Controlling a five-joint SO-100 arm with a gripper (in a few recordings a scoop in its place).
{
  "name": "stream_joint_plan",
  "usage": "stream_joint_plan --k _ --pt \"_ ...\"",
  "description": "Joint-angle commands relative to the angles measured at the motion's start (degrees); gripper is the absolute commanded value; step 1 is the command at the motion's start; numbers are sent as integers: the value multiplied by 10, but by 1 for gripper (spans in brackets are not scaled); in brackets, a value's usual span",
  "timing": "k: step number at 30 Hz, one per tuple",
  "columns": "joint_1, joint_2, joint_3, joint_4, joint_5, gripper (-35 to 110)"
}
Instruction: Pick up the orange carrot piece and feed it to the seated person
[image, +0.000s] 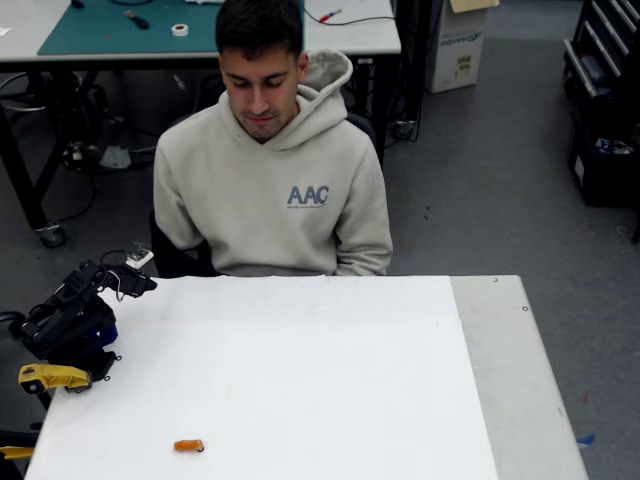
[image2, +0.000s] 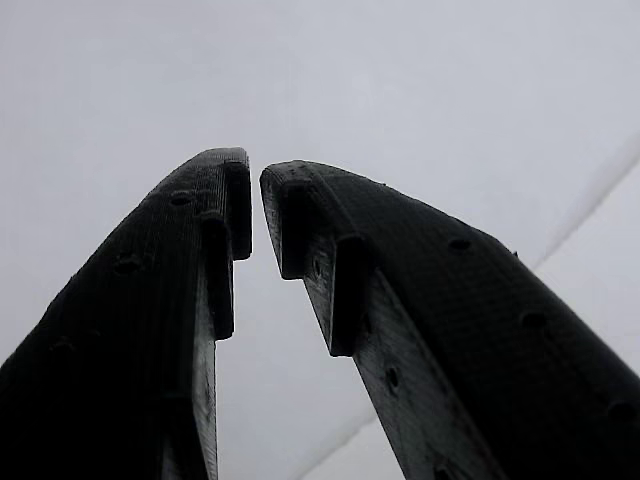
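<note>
The orange carrot piece (image: 188, 445) lies on the white table (image: 300, 370) near its front left edge, a tiny oblong chunk. The seated person (image: 272, 195) in a beige hoodie sits behind the table's far edge, head bowed toward it. My arm is folded at the table's left edge, and the black gripper (image: 137, 281) points toward the table's far left corner, well away from the carrot. In the wrist view the gripper (image2: 255, 175) has its two black fingers almost touching at the tips, with nothing between them, over plain white surface.
A yellow clamp-like part (image: 52, 377) sits on the arm at the left edge. A bare grey strip (image: 510, 380) runs along the table's right side. Behind the person stand a workbench (image: 120, 30) and a cardboard box (image: 458, 45).
</note>
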Motion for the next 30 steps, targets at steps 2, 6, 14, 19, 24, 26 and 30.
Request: stream_joint_plan --k 2,6,14,19,24,26,30 --pt "-2 8 -6 -4 11 -2" --pt "-1 8 -6 -4 11 -2" --pt "3 8 -7 -4 10 -2" --pt "33 0 -28 -5 10 -2" --pt "64 -118 -144 -5 10 -2" --pt "76 -187 -206 -5 10 -2" --pt "244 -558 -582 -4 10 -2"
